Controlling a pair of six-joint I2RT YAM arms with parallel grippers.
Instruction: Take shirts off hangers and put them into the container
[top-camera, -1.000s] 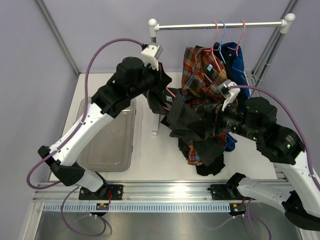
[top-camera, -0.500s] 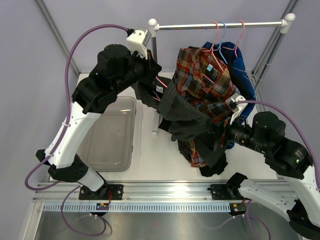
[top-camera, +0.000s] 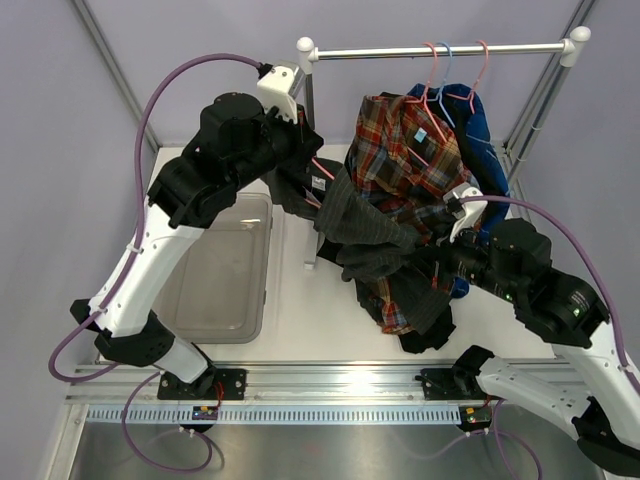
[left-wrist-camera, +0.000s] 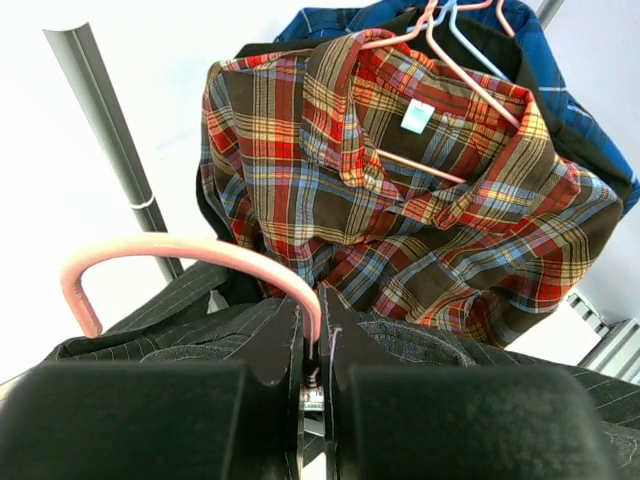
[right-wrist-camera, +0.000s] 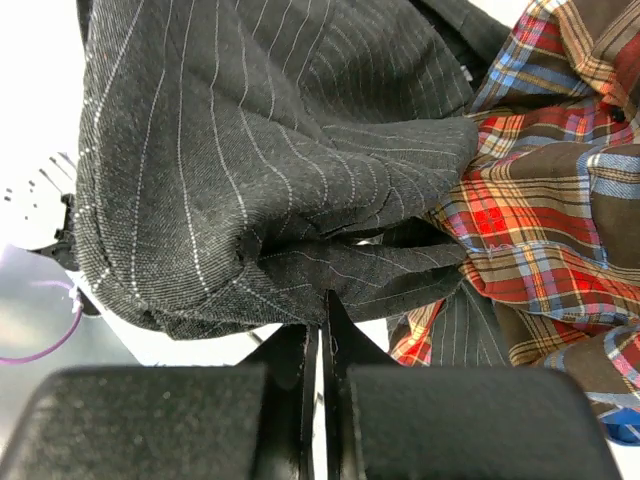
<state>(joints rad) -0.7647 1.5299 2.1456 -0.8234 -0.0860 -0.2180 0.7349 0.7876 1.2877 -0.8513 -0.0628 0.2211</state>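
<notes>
My left gripper (top-camera: 308, 162) is shut on the neck of a pink hanger (left-wrist-camera: 190, 248), held off the rail. A dark pinstriped shirt (top-camera: 365, 228) hangs from that hanger. It stretches right to my right gripper (top-camera: 428, 262), which is shut on a fold of its fabric (right-wrist-camera: 250, 150), the fingertips (right-wrist-camera: 322, 300) pinching the edge. Behind it a red plaid shirt (top-camera: 405, 150) and a blue shirt (top-camera: 487, 130) hang on hangers (top-camera: 437, 75) on the rail. The grey container (top-camera: 215, 275) lies on the table at the left, under my left arm.
The white-and-silver rail (top-camera: 440, 50) spans the back, with its left post (top-camera: 308, 110) close beside my left gripper and its right post (top-camera: 540, 100) at the far right. The held shirt's hem drapes down to the table (top-camera: 300, 320) in front of the stand.
My right gripper has gone from open to shut on the pinstriped fabric. The left arm lifted the hanger up and leftwards, and is still moving slowly.
</notes>
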